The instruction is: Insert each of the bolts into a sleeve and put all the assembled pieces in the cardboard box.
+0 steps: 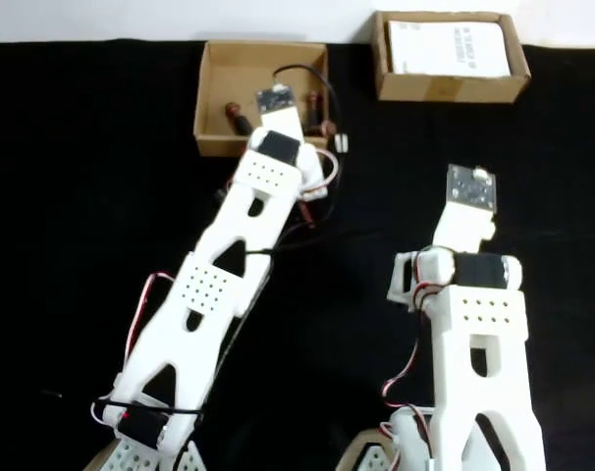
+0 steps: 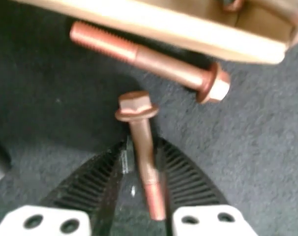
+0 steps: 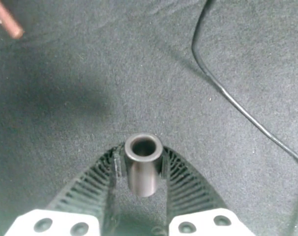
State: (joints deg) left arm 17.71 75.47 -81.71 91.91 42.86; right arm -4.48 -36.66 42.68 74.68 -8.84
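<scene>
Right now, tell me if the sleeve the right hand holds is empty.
Empty: the sleeve gripped by the right hand shows an open, hollow bore.

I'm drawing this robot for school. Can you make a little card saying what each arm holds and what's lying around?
Left jaws: closing on a bolt
Right jaws: shut on a sleeve
On table: spare bolt beside the cardboard box
In box: some pieces

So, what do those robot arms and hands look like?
The left arm and right arm are white plastic with dotted holes and triangular cutouts, black motors, red and black cables. The left hand and right hand have black ribbed fingers.
</scene>
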